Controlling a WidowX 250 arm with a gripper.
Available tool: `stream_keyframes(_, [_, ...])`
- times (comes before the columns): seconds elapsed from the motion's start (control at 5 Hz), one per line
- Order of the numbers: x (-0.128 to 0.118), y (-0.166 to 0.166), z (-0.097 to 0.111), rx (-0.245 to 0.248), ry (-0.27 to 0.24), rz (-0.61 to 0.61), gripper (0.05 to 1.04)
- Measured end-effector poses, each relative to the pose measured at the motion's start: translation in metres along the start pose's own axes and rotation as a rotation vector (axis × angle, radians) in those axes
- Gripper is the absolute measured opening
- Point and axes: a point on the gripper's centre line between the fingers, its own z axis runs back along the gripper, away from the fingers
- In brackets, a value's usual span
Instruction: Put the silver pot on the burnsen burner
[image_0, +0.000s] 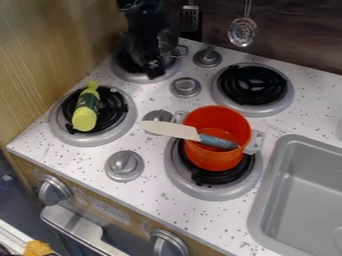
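The black gripper (152, 71) hangs low over the back left burner (135, 78), below the arm coming in from the top edge. Beside its right side shows a small shiny metal loop (180, 50), the handle of a small silver pot; the gripper hides part of the pot. On the front right burner (177, 182) stands an orange-red pot (208, 157) with pale grey side handles. A knife (175, 131) with a whitish blade and blue-grey handle lies across that pot, its blade jutting out to the left.
A yellow-green bottle (86, 110) lies on the front left burner (123, 130). The back right burner (253, 85) is bare. Knobs (124, 165) rise between the burners. A grey sink (288, 150) lies at the right; utensils (242, 31) hang at the back wall.
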Motion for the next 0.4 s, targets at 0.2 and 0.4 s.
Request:
stream_keyframes(0.2, [0.0006,-0.0099,-0.0025,0.075,0.004,0.148,0.999])
stream_keyframes(0.4, [-0.0053,-0.0088,-0.0071,0.094,-0.01,0.216,0.999])
